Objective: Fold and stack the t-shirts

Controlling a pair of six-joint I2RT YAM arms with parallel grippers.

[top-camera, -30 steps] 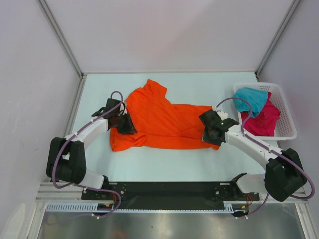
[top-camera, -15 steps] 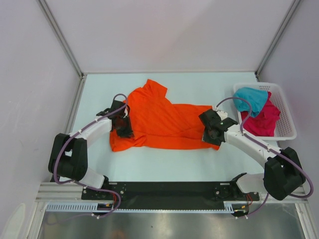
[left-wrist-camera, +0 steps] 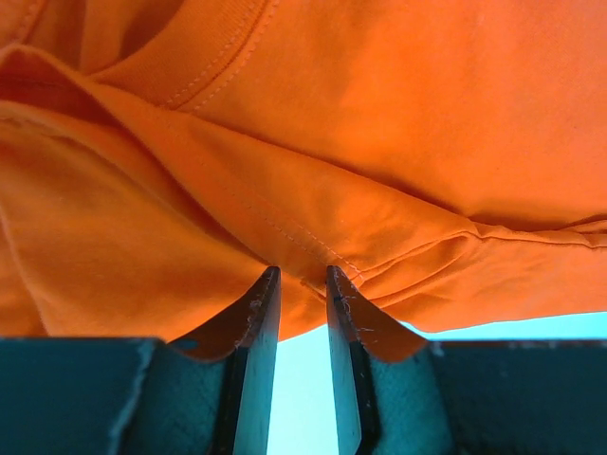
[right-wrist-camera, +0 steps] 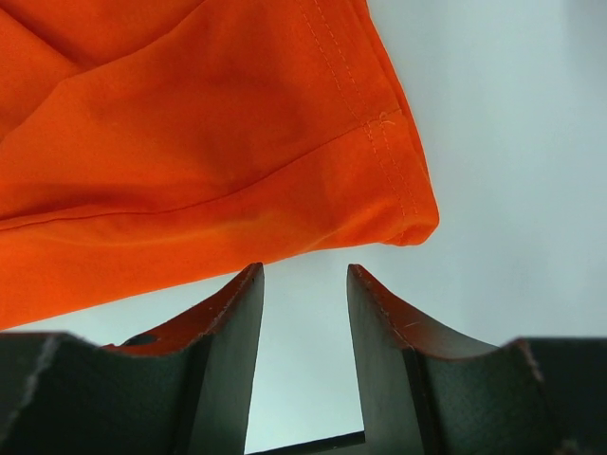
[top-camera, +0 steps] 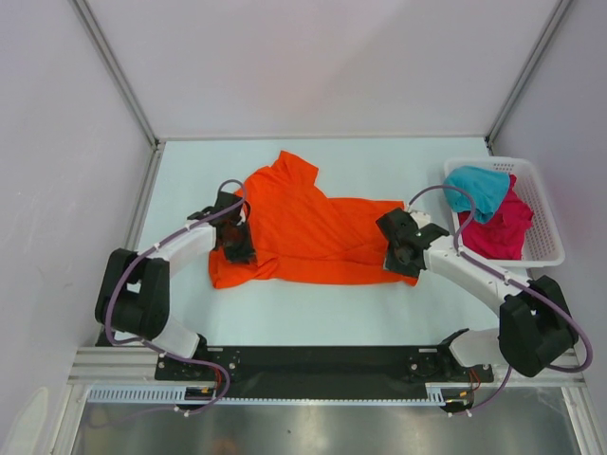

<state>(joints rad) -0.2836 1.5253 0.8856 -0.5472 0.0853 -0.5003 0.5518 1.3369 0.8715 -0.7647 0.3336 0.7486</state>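
Observation:
An orange t-shirt [top-camera: 303, 237] lies spread and partly creased across the middle of the table. My left gripper [top-camera: 237, 243] is at its left edge, where a sleeve meets the body. In the left wrist view the jaws [left-wrist-camera: 303, 275] stand a narrow gap apart, with a seamed fold of the orange cloth [left-wrist-camera: 379, 114] right at their tips. My right gripper [top-camera: 396, 250] is at the shirt's lower right corner. It is open [right-wrist-camera: 303, 270], just short of the hem [right-wrist-camera: 190, 142], with bare table between the fingers. A teal t-shirt [top-camera: 477, 187] and a magenta t-shirt [top-camera: 503, 232] lie crumpled in the basket.
A white slotted basket [top-camera: 548, 237] stands at the table's right edge, close behind the right arm. Grey walls with metal rails enclose the table on the left, back and right. A black mounting rail runs along the near edge.
The left gripper has come down slightly at the shirt's left edge. The right gripper has barely moved. The shirt has not visibly moved.

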